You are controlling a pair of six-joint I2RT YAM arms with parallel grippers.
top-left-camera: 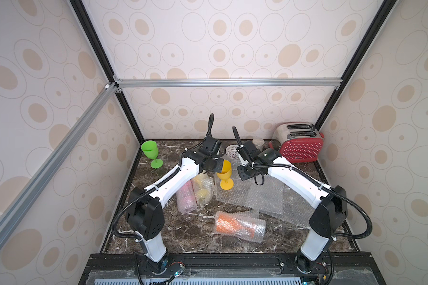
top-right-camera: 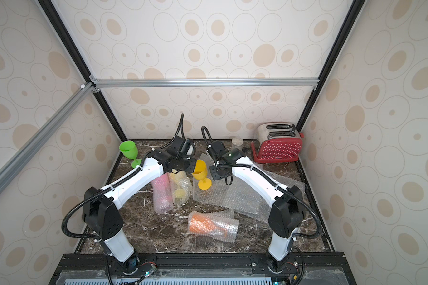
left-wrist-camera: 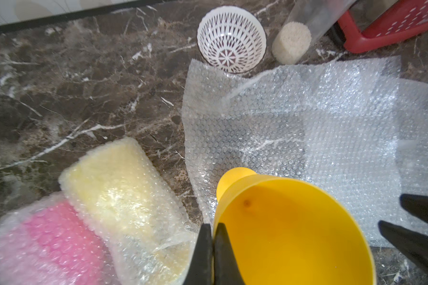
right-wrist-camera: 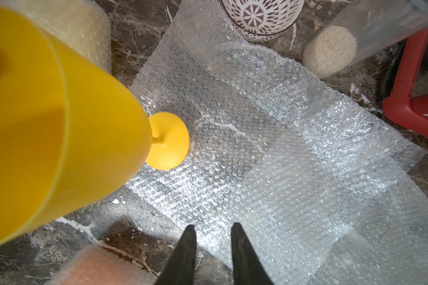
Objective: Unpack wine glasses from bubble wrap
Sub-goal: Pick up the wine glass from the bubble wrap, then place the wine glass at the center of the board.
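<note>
wine glasses, left to right: green glass (top-left-camera: pixel 150 150) stands bare by the wall, pink glass (top-left-camera: pixel 186 196) and wrapped yellow glass (top-left-camera: pixel 203 191) lie in bubble wrap tubes, left gripper (left-wrist-camera: pixel 213 225) is clamped tight on the rim of the bare yellow glass (top-left-camera: pixel 224 170) upright on a flat bubble wrap sheet (top-left-camera: pixel 257 195), right gripper (right-wrist-camera: pixel 213 225) hangs part-open, empty.

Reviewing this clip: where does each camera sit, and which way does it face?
Top views: high in front, looking down at the table; both arms show.
Left wrist: over the left gripper, shut on the rim of the bare yellow glass.
Right wrist: looking down past the open right gripper at flat bubble wrap.
Shared: both wrist views show that glass.
</note>
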